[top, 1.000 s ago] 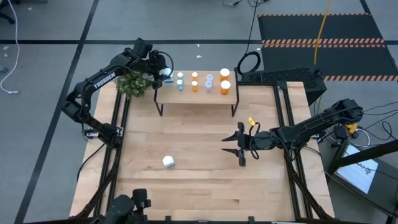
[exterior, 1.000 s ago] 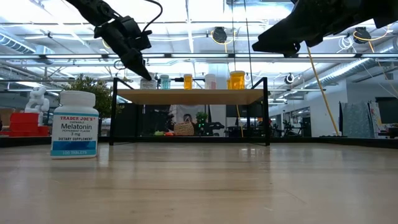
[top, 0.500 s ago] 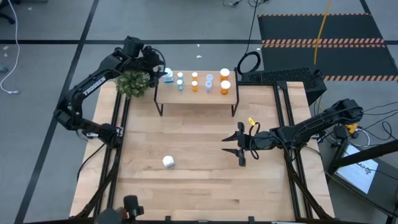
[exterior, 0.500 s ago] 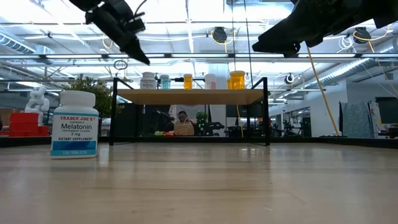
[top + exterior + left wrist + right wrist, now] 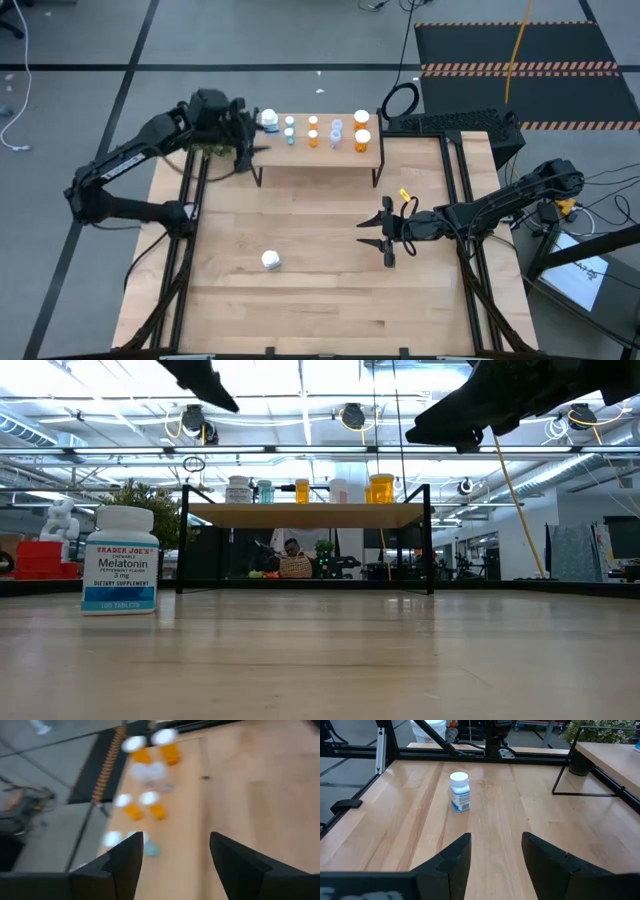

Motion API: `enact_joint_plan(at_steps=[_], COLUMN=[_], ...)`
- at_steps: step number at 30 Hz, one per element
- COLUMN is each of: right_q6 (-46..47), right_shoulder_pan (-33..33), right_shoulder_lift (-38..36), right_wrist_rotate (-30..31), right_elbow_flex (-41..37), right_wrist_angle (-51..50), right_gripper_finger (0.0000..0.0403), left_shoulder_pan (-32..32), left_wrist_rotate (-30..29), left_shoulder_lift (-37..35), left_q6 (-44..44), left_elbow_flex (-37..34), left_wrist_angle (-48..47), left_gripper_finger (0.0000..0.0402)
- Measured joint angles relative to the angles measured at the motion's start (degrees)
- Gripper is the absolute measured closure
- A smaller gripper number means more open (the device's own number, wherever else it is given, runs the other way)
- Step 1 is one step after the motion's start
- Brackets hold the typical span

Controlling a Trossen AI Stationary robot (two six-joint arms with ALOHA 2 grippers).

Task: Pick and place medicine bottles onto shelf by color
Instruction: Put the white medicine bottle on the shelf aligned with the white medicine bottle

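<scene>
Standing upright on the table (image 5: 330, 290): white melatonin bottle (image 5: 270, 260), cap up; both hands released.

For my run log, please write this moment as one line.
left hand: open, empty, beside shelf | right hand: open, waiting mid-table | shelf: bottles in place | table: one white bottle left

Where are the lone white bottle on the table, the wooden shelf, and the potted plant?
White bottle (image 5: 271, 260): high view, on its white cap.
Shelf (image 5: 305, 515): low view, on the front edge of its light-wood board.
Potted plant (image 5: 150, 498): low view, on its green leaves left of the shelf.
</scene>
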Motion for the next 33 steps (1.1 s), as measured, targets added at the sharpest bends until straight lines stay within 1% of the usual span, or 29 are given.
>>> enact_joint_plan(at_steps=[2,4,6,14,18,21,26,33], right_q6=[0.15,0.63,1.02,1.61,1.61,1.61,1.37,-1.6], right_shoulder_pan=[0.0,0.0,0.0,0.0,0.0,0.0,0.0,-0.09], right_shoulder_lift=[0.0,0.0,0.0,0.0,-0.01,0.0,0.0,0.0], right_wrist_rotate=[0.0,-0.02,-0.02,0.04,0.07,0.09,0.31,0.46], right_elbow_flex=[0.0,0.0,0.02,0.0,0.02,0.02,0.02,0.02], right_wrist_angle=[-0.03,-0.26,-0.63,-1.29,-1.42,-1.44,-1.44,-1.42], right_gripper_finger=[0.0234,0.0234,0.0234,0.0234,0.0234,0.0234,0.0234,0.0234], left_shoulder_pan=[-3.69,-8.08,-12.72,-28.07,-34.87,-39.91,-47.28,-56.75], left_wrist_rotate=[-1.31,-4.15,-7.77,-19.31,-23.47,-26.57,-32.95,-40.69], left_shoulder_lift=[-1.17,-1.85,-2.23,-3.28,-3.37,-3.37,-3.37,-3.37], left_q6=[-2.38,-5.03,-8.01,-19.92,-25.47,-29.11,-35.74,-43.98], left_elbow_flex=[0.0,-0.19,-1.55,-12.03,-17.6,-20.43,-23.27,-26.94], left_wrist_angle=[-3.1,-5.78,-6.46,-5.49,-0.64,2.33,5.99,10.65], left_gripper_finger=[0.0172,0.0172,0.0172,0.0172,0.0172,0.0172,0.0172,0.0172])
